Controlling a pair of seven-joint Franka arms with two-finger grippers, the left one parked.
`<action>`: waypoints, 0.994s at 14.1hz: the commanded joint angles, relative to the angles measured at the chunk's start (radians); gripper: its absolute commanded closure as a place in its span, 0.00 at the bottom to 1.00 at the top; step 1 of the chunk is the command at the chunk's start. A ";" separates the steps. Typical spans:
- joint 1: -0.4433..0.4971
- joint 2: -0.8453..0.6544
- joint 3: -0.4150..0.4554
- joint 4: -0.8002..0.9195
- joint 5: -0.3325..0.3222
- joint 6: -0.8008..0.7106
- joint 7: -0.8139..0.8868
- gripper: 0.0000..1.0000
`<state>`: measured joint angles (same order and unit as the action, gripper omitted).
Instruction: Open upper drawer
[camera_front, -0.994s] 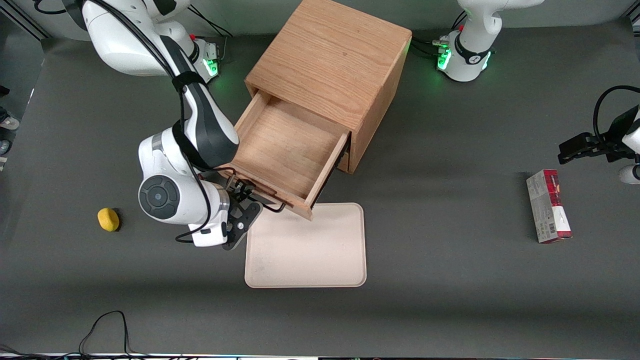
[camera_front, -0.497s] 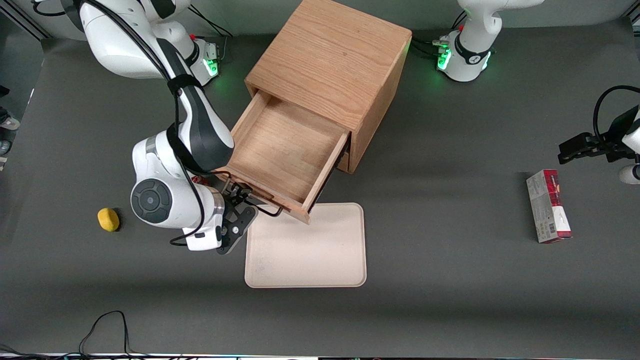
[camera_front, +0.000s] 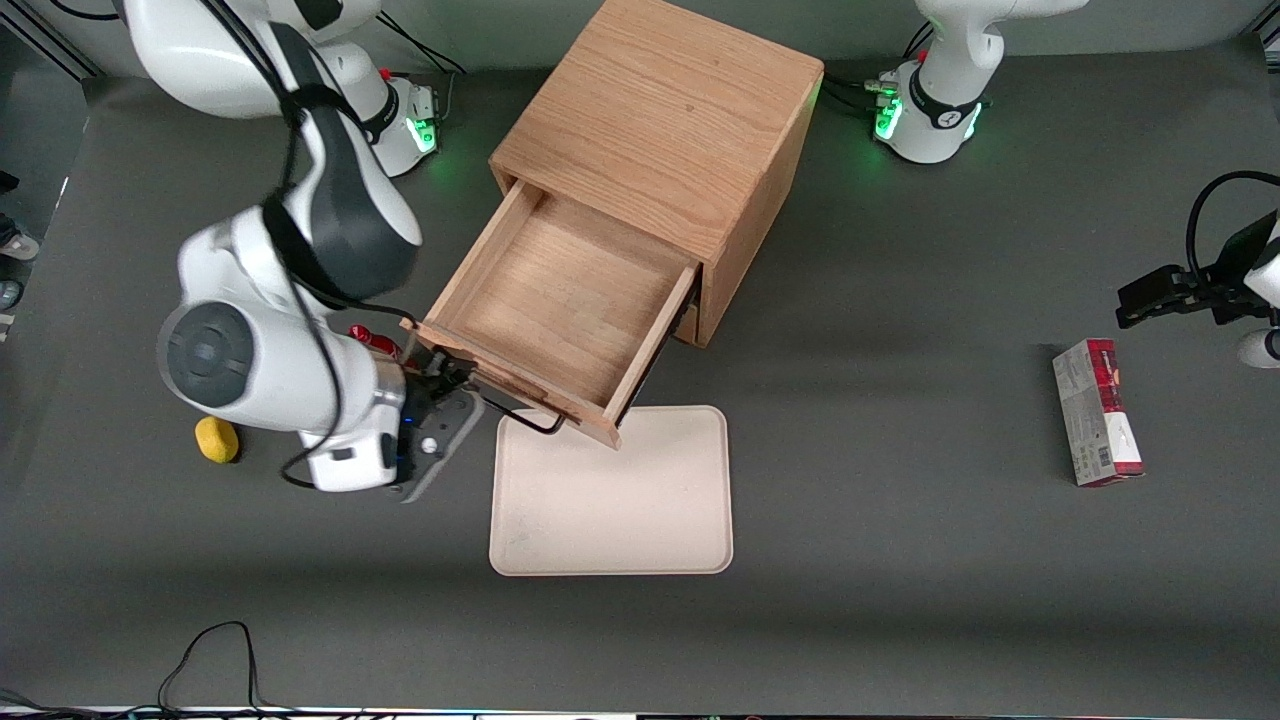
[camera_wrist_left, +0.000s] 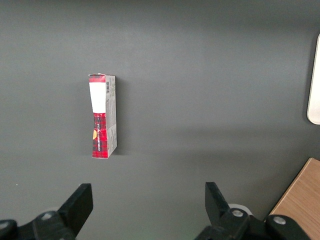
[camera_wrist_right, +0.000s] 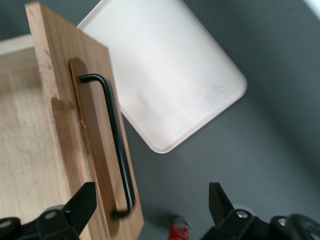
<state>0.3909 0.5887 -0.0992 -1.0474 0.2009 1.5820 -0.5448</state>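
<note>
Evidently our black two-finger gripper (camera_front: 447, 372) hangs released, fingers spread, at the seven o'clock corner of the light oak upper drawer (camera_front: 560, 300), whose long black bar handle (camera_wrist_right: 112, 135) it no longer needs because the drawer stands pulled out over the grey bench (camera_front: 900, 500).

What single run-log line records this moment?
task: open upper drawer | upper drawer: pulled out, empty | gripper: open, off the black bar handle, beside drawer front | tray: bare

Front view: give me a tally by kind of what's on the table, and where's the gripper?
Light oak cube cabinet, upper drawer pulled out: 1
Cream rectangular tray: 1
Yellow rounded object: 1
Red-and-white carton: 1
Small red object, mostly hidden: 1
Total: 5
Gripper: open, off the black bar handle.
</note>
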 joint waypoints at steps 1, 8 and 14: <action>-0.061 -0.091 -0.022 -0.009 -0.008 -0.055 0.092 0.00; -0.061 -0.254 -0.215 -0.118 -0.056 -0.220 0.391 0.00; -0.141 -0.427 -0.164 -0.346 -0.119 -0.059 0.562 0.00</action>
<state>0.2968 0.2697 -0.3153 -1.2373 0.1056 1.4338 -0.0359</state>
